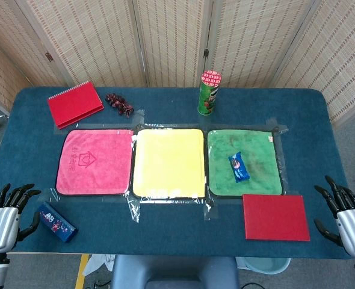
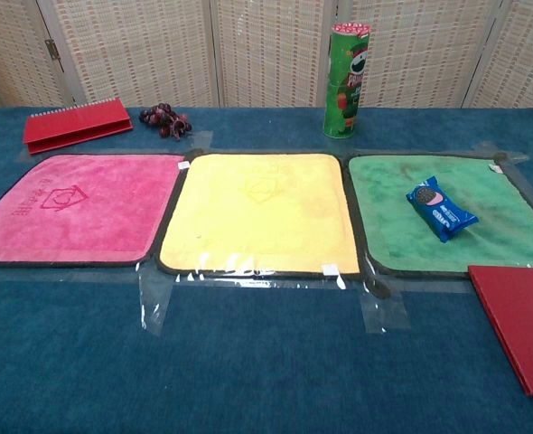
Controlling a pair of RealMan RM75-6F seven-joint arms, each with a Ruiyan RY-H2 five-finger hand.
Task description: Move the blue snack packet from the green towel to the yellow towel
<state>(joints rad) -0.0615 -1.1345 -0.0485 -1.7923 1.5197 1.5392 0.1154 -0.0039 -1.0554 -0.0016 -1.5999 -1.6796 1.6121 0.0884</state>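
Note:
The blue snack packet point(image 1: 239, 167) point(image 2: 440, 209) lies on the green towel point(image 1: 256, 180) point(image 2: 492, 240), a little left of its middle. The yellow towel point(image 1: 168, 162) point(image 2: 259, 212) sits bare in the centre, between the green towel and a pink towel point(image 1: 95, 161) point(image 2: 77, 208). My left hand point(image 1: 8, 218) rests open at the near left table edge. My right hand point(image 1: 345, 217) rests open at the near right edge. Both are far from the packet and hold nothing. Neither hand shows in the chest view.
A green chips can point(image 1: 209, 92) point(image 2: 348, 80) stands behind the towels. A red notebook point(image 1: 75, 103) point(image 2: 75, 123) and grapes point(image 1: 119, 103) point(image 2: 164, 118) lie at the back left. A red book point(image 1: 275, 217) point(image 2: 524, 325) lies near the green towel's front. Another blue packet point(image 1: 56, 221) lies beside my left hand.

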